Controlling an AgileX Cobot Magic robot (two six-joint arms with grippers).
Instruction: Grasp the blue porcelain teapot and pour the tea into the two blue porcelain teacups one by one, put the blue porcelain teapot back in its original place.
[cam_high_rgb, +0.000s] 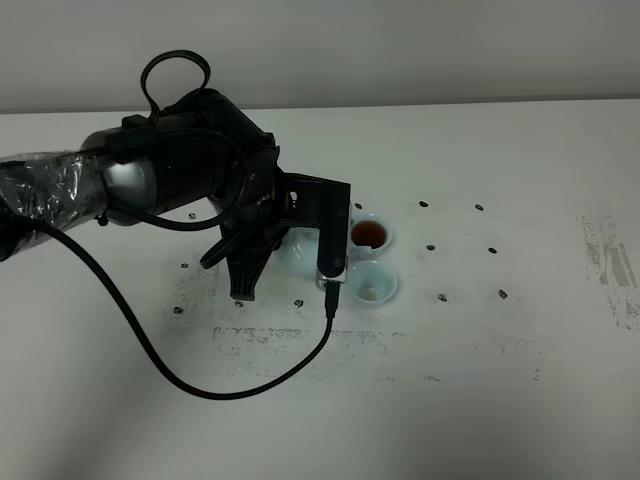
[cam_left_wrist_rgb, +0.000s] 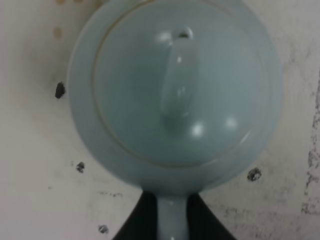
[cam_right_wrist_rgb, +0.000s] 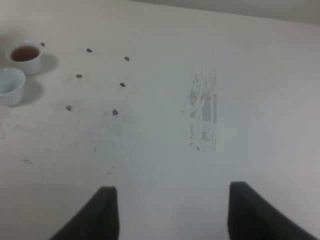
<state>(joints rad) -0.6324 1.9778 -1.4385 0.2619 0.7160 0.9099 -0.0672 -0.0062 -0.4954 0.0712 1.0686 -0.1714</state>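
Note:
The pale-blue teapot (cam_left_wrist_rgb: 175, 95) fills the left wrist view, seen from above with its lid and knob. It looks upright, and I cannot tell whether it rests on the table. My left gripper (cam_left_wrist_rgb: 172, 222) is shut on its handle, one black finger (cam_left_wrist_rgb: 142, 220) on each side. In the high view the left arm and gripper (cam_high_rgb: 270, 235) hide all but a sliver of the teapot (cam_high_rgb: 300, 247). Just right of it are two small blue teacups. The far cup (cam_high_rgb: 370, 235) (cam_right_wrist_rgb: 24, 53) holds dark reddish-brown tea. The near cup (cam_high_rgb: 372, 285) (cam_right_wrist_rgb: 10, 85) looks pale inside. My right gripper (cam_right_wrist_rgb: 167, 215) is open and empty.
The white table (cam_high_rgb: 500, 380) has small dark dots around the cups and a scuffed patch (cam_high_rgb: 610, 260) at the right, also seen in the right wrist view (cam_right_wrist_rgb: 202, 112). A black cable (cam_high_rgb: 200, 385) loops from the left arm over the table's front.

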